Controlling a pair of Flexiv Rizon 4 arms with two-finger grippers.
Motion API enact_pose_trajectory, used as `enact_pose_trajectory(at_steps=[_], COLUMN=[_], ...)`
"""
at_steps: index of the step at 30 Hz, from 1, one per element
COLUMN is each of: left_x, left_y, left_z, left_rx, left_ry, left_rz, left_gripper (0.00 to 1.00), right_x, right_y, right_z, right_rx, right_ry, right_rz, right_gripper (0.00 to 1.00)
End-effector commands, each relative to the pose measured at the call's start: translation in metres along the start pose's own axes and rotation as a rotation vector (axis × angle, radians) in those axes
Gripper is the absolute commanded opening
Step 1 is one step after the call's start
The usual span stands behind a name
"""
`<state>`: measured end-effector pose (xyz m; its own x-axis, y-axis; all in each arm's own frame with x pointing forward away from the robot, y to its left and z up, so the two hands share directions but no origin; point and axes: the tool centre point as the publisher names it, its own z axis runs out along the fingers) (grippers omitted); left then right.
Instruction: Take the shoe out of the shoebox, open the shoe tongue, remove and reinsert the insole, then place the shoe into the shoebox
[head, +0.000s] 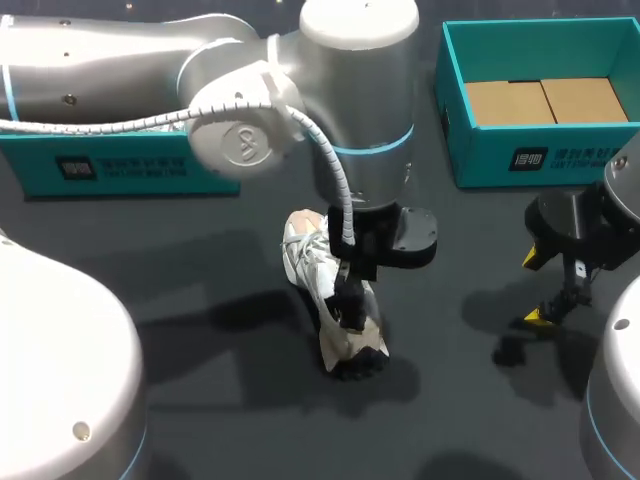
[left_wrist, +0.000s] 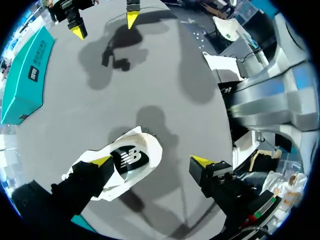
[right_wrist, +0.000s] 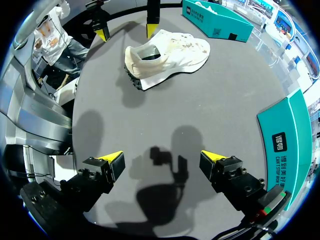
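White sneaker (right_wrist: 172, 52) stands mid-tabletop, out of the box. Left gripper (left_wrist: 152, 161) is spread over its heel opening with one tip at the collar; right gripper (right_wrist: 162, 156) is open and empty toward the right edge. Risk: closing now shoves or tips the sneaker and misses the insole (left_wrist: 131, 157). Count: one sneaker, two teal boxes (head: 540, 165), two grippers.

The left arm (head: 110, 50) comes in from ten o'clock and bends over the middle of the tabletop (head: 200, 270), with its wrist turned straight down. The left claw (head: 350, 300) hangs just off centre toward six o'clock, its fingers spread wide. The right arm (head: 610, 400) enters at four o'clock. The right claw (head: 532, 288) sits at three o'clock, pointing down, with its yellow tips well apart.
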<state>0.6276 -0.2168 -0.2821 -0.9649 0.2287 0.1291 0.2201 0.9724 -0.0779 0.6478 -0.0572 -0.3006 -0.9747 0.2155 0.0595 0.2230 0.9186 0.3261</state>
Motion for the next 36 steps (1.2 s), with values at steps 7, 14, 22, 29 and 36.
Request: enact_pose_trajectory(at_steps=[7, 14, 22, 29, 36], left_x=[0.01, 0.012, 0.0, -0.001, 0.006], left_y=[-0.007, -0.009, -0.012, -0.012, -0.013], left_z=[0.018, 0.037, 0.056, 0.068, 0.082], left_rx=[0.029, 0.035, 0.026, 0.022, 0.018], left_ry=[-0.067, -0.11, -0.088, -0.073, -0.057], left_rz=[-0.362, -0.47, -0.497, -0.499, -0.489], left_gripper=[1.0, 1.0, 1.0, 1.0, 1.0], right_x=[0.002, 0.002, 0.002, 0.002, 0.002], right_y=[0.0, 0.0, 0.0, 0.0, 0.0], right_z=[0.0, 0.0, 0.0, 0.0, 0.0], right_rx=[0.001, 0.001, 0.001, 0.001, 0.001], right_ry=[-0.003, -0.003, -0.003, -0.003, -0.003], right_rz=[0.0, 0.0, 0.0, 0.0, 0.0], right_gripper=[1.0, 1.0, 1.0, 1.0, 1.0])
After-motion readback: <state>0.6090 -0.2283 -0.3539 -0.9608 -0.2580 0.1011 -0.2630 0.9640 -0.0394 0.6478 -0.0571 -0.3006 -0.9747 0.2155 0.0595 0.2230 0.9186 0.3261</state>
